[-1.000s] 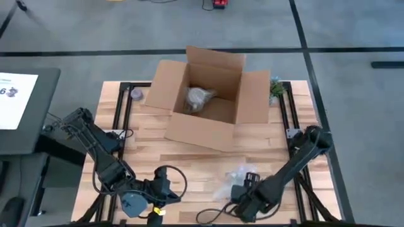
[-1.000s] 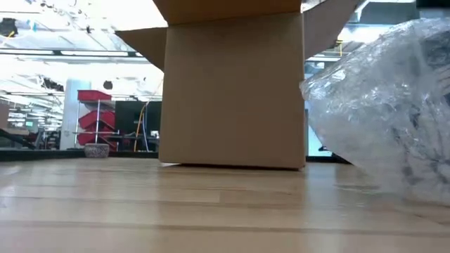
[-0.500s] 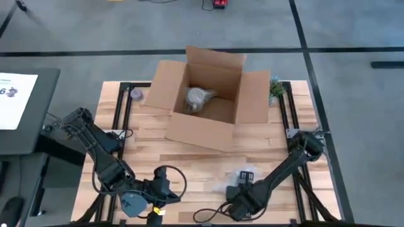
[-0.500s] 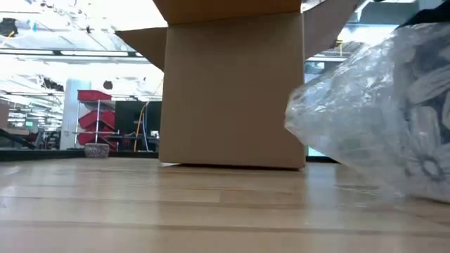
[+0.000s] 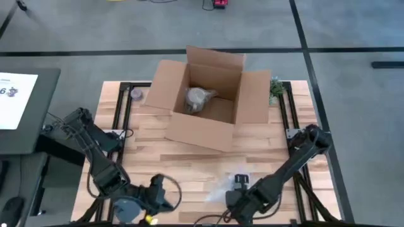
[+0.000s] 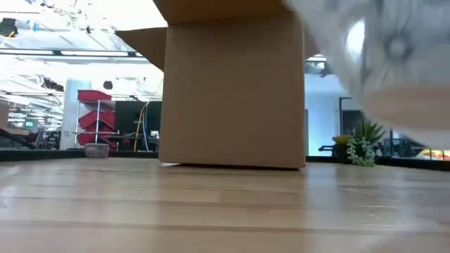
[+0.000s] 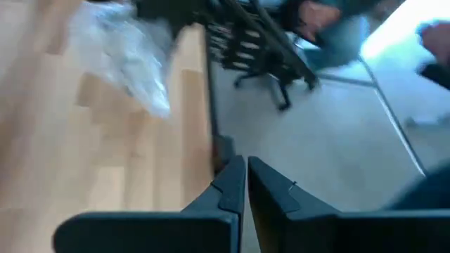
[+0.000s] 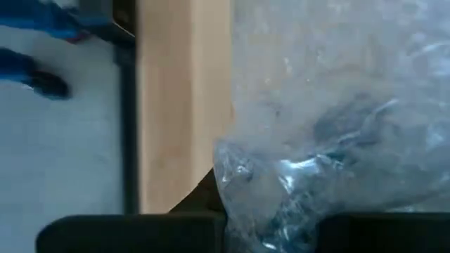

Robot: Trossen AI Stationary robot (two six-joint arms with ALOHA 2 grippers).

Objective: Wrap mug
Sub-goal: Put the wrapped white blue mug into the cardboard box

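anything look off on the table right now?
Nothing spilled or damaged. One oddity: a wrapped bundle already sits in the open cardboard box, while the right gripper holds crumpled bubble wrap near the table's front edge. Left gripper is shut, empty.

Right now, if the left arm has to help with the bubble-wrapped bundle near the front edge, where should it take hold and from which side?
Probably the loose bubble wrap trailing toward the left arm, approached from the left along the table. The right gripper already clamps the bundle's other side, so that free flap is the exposed, pinchable part. The left gripper, shut, must open first.
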